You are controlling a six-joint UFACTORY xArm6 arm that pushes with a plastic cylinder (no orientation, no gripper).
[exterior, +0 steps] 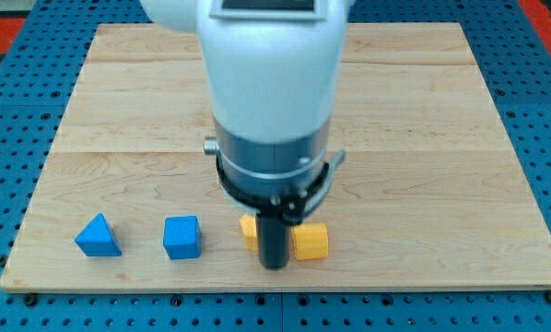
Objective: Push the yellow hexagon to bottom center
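Note:
My tip (274, 266) rests on the wooden board (423, 166) near its bottom edge, at the view's bottom centre. Two yellow blocks flank it. One yellow block (248, 231) sits just to its left, mostly hidden behind the rod, so its shape cannot be made out. The other yellow block (310, 242) sits just to its right and looks blocky. The tip appears to touch or nearly touch both. Which one is the hexagon cannot be told. The white arm body (271, 83) hides the board's upper middle.
A blue triangular block (98, 236) lies at the bottom left. A blue cube-like block (181, 237) lies to its right, left of the yellow blocks. The board sits on a blue perforated table (17, 111).

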